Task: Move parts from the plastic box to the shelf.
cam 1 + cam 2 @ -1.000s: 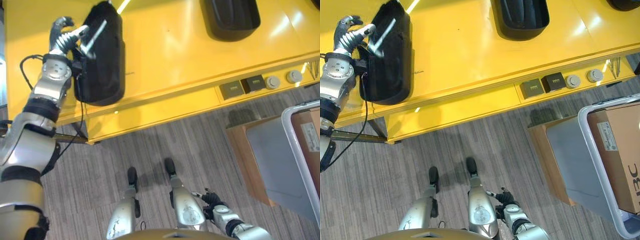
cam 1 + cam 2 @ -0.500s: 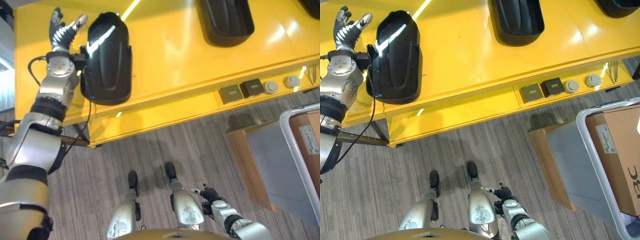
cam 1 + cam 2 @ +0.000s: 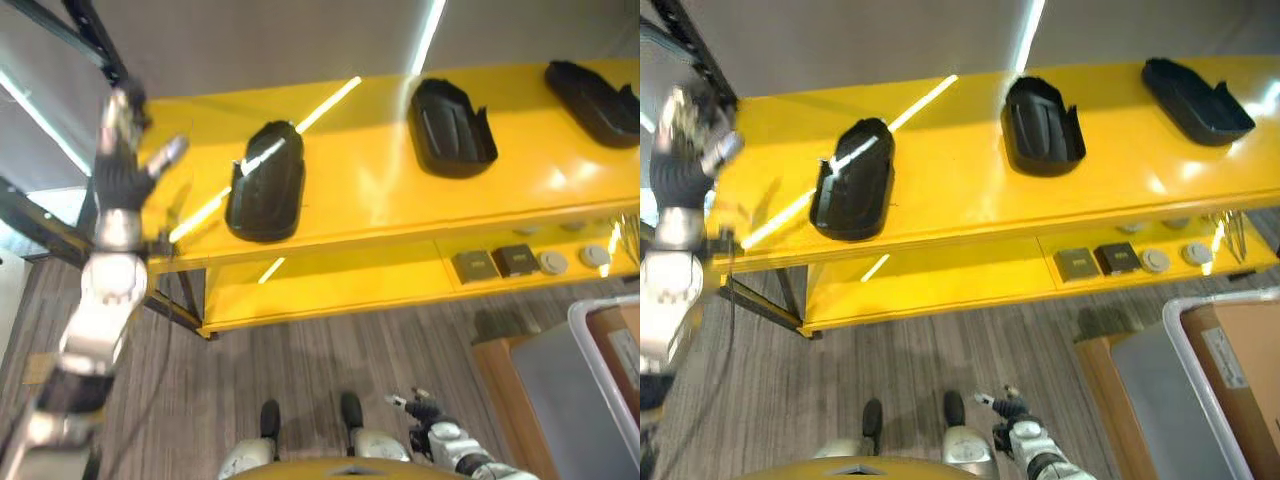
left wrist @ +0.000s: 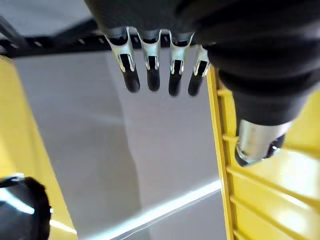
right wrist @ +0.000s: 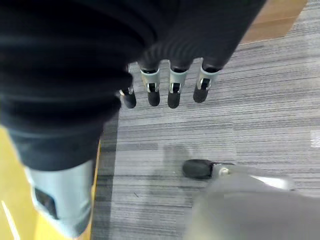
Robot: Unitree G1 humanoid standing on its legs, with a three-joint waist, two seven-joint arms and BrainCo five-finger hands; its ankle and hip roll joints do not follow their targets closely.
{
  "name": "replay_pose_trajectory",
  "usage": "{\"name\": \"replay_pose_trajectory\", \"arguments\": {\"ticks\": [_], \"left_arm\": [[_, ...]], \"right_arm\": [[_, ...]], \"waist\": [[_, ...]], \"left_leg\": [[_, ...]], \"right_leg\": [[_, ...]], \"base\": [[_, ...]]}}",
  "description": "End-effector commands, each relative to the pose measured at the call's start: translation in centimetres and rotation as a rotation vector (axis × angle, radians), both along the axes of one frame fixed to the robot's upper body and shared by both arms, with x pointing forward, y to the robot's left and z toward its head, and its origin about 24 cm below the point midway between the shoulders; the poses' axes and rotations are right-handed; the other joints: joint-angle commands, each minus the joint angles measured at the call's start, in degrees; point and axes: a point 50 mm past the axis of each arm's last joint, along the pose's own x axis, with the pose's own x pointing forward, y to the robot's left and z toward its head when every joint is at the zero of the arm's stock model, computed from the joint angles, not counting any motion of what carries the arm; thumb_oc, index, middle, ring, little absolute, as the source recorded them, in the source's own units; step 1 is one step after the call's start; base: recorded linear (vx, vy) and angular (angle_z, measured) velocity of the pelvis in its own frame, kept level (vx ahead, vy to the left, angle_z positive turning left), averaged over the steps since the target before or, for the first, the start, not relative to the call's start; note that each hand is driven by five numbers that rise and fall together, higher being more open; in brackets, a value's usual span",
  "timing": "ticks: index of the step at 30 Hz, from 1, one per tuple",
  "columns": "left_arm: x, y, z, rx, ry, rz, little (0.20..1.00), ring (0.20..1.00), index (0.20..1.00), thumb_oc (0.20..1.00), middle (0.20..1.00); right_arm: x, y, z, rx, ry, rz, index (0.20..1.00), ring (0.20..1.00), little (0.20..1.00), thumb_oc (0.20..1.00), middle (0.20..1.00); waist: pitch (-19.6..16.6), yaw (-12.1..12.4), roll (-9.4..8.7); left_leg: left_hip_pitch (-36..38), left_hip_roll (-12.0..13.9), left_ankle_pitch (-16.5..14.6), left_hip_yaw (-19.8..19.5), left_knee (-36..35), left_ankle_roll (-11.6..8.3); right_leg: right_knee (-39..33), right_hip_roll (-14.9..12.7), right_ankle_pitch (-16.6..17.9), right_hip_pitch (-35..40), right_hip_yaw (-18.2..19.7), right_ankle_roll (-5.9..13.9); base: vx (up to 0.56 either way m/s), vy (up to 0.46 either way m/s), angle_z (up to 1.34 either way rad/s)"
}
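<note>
I see the yellow shelf (image 3: pixel 970 190) across the view, carrying three black parts: the left part (image 3: pixel 852 180), the middle part (image 3: pixel 1040 125) and the right part (image 3: pixel 1195 100), each lying with its long axis running away from me. The grey plastic box (image 3: pixel 1200 400) sits low to my right — nearer my right hand (image 3: pixel 1015 428), which hangs by my right leg, fingers (image 5: pixel 172 92) relaxed, empty. My left hand (image 3: pixel 125 165) is raised left of the left part, fingers (image 4: pixel 150 70) straight, holding nothing.
</note>
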Motion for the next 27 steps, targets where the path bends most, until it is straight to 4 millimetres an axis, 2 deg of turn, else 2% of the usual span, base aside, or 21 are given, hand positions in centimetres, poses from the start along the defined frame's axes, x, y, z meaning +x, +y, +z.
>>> {"name": "replay_pose_trajectory", "arguments": {"ticks": [1,2,3,4,6,11,17,18,27], "left_arm": [[-0.1,-1.1,1.0,0.08,-0.07,-0.114,0.2,0.2,0.2,0.2,0.2],[-0.5,-1.2,0.5,0.087,-0.054,-0.129,0.2,0.2,0.2,0.2,0.2],[-1.3,-1.7,-0.9,0.034,0.006,-0.178,0.2,0.2,0.2,0.2,0.2],[-1.3,-1.7,-0.9,0.034,0.007,-0.178,0.2,0.2,0.2,0.2,0.2],[-1.9,-2.1,-2.1,0.019,0.068,-0.231,0.2,0.2,0.2,0.2,0.2],[-1.5,-2.9,-5.2,-0.025,0.223,-0.288,0.2,0.2,0.2,0.2,0.2],[0.2,-3.1,-6.4,-0.036,0.272,-0.252,0.2,0.2,0.2,0.2,0.2],[1.0,-3.3,-6.2,-0.015,0.259,-0.234,0.2,0.2,0.2,0.2,0.2],[3.5,-4.1,-5.4,-0.04,0.213,-0.182,0.2,0.2,0.2,0.2,0.2]], "right_arm": [[-3.0,0.6,-1.1,0.007,0.114,0.022,1.0,1.0,1.0,1.0,1.0],[-3.2,0.6,-1.2,0.005,0.121,0.015,1.0,1.0,1.0,1.0,1.0],[-3.7,0.7,-1.3,0.005,0.131,-0.007,1.0,1.0,1.0,1.0,1.0],[-3.7,0.7,-1.3,0.004,0.132,-0.007,1.0,1.0,1.0,1.0,1.0],[-4.0,0.8,-1.4,0.01,0.142,-0.028,1.0,1.0,1.0,1.0,1.0],[-4.1,1.2,-1.5,-0.001,0.151,0.017,1.0,1.0,1.0,1.0,1.0],[-2.8,1.2,-1.1,-0.001,0.086,-0.015,1.0,1.0,1.0,1.0,1.0],[-2.3,1.2,-1.0,0.003,0.063,-0.015,1.0,1.0,1.0,1.0,1.0],[-2.5,0.4,-0.8,-0.014,0.052,-0.056,1.0,1.0,1.0,1.0,1.0]], "waist": [[-4.3,-0.18,-0.55],[-4.46,0.02,-0.69],[-4.6,0.19,-0.83],[-4.65,0.19,-0.82],[-4.66,0.31,-1.0],[-4.32,-0.12,-1.27],[-2.95,-1.51,-1.28],[-2.5,-2.0,-1.4],[-1.5,-3.92,-1.34]], "left_leg": [[-0.08,5.31,-2.91,1.17,-0.42,-2.21],[-0.08,5.28,-2.96,1.1,-0.42,-2.15],[-0.14,5.1,-2.92,0.91,-0.42,-1.98],[-0.15,5.1,-2.92,0.91,-0.42,-1.98],[-0.25,4.93,-3.0,0.91,-0.42,-1.83],[-1.12,4.78,-2.71,1.27,-0.42,-1.85],[-2.62,4.93,-2.34,2.59,-0.42,-2.01],[-3.24,5.11,-2.21,3.36,-0.42,-2.09],[-5.02,5.77,-1.68,5.77,-0.42,-2.53]], "right_leg": [[1.64,-3.53,-5.54,0.07,-2.02,2.71],[1.62,-3.49,-5.56,0.2,-2.24,2.72],[1.7,-3.55,-5.46,0.26,-2.47,2.69],[1.7,-3.55,-5.46,0.25,-2.47,2.69],[1.62,-3.63,-5.37,0.22,-2.51,2.69],[1.17,-3.64,-4.95,-0.42,-2.34,2.71],[0.86,-3.4,-4.04,-2.62,-1.5,2.86],[0.55,-3.32,-3.41,-3.73,-0.84,3.0],[-0.04,-3.04,-2.6,-6.68,0.82,3.27]], "base": [[0.0,-0.004,0.11],[-0.02,-0.008,0.07],[-0.01,-0.006,0.09],[-0.02,0.001,0.11],[-0.01,0.007,0.06],[0.0,0.001,-0.01],[-0.05,-0.002,-0.04],[-0.05,-0.011,-0.13],[0.0,-0.015,-0.23]]}}
